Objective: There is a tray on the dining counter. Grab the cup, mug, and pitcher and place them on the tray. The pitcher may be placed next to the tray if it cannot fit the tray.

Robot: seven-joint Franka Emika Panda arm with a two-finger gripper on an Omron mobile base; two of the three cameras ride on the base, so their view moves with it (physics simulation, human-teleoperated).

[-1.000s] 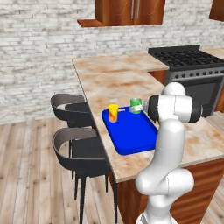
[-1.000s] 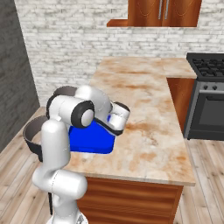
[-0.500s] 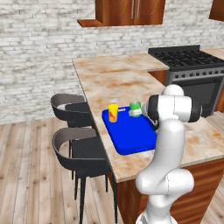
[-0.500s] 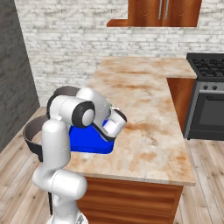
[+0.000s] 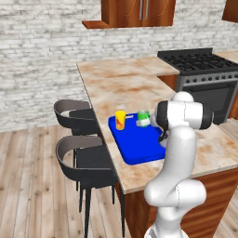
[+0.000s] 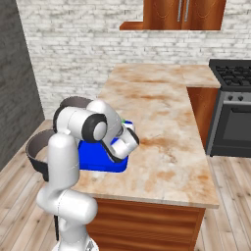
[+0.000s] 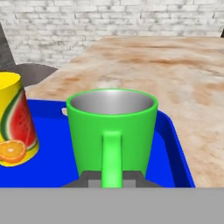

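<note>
Mug (image 7: 112, 131) is coming down onto the blue tray (image 7: 57, 166) — the hand (image 7: 112, 178) is pinching its handle, straight ahead and close. Yellow cup (image 7: 13, 120) stands on the tray just off to the hand's left. Guessing release comes next, then the pitcher.

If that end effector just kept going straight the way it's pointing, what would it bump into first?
The green mug. Its handle stands right between the fingertips of the end effector, so contact there looks immediate, perhaps already made. The mug is just above the blue tray, beside the yellow cup.
</note>
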